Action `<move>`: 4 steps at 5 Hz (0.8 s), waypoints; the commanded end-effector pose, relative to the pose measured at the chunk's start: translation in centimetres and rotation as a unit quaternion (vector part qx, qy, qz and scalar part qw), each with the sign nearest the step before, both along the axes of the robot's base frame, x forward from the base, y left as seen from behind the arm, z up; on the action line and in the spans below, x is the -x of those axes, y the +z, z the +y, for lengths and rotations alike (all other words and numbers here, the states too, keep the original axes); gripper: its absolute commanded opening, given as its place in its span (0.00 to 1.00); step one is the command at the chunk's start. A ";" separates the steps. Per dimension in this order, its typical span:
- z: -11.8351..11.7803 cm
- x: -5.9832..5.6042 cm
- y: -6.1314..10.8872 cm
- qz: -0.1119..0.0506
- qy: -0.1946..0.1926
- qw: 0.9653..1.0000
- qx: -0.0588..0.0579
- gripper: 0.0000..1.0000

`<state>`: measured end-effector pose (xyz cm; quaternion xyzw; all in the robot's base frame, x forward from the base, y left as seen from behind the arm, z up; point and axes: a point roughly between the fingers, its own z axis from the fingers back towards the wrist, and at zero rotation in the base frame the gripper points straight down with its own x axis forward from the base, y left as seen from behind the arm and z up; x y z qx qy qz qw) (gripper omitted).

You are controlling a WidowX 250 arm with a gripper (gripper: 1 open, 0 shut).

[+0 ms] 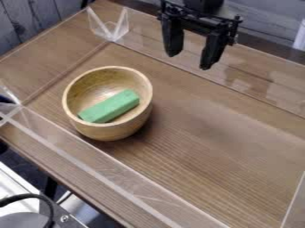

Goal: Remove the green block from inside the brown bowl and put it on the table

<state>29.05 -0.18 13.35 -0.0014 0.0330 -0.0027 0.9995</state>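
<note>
The one camera looks down at a slant from above the surface [220,147], near enough that the bowl [86,112] sits left of centre and the black tool [193,46] enters at the top edge, facing the view.

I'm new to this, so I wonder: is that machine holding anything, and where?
Nothing is held: the gripper hangs open, away from the bowl.

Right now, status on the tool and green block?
Tool open, nothing held. Green block inside brown bowl. Nothing visible covering block.
</note>
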 end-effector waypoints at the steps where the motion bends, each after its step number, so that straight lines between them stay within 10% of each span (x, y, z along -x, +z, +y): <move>1: 1.5 -0.2 0.0 -0.003 0.001 1.000 -0.008 1.00; 4: 6.6 5.2 -1.9 -0.035 -0.026 0.999 0.025 1.00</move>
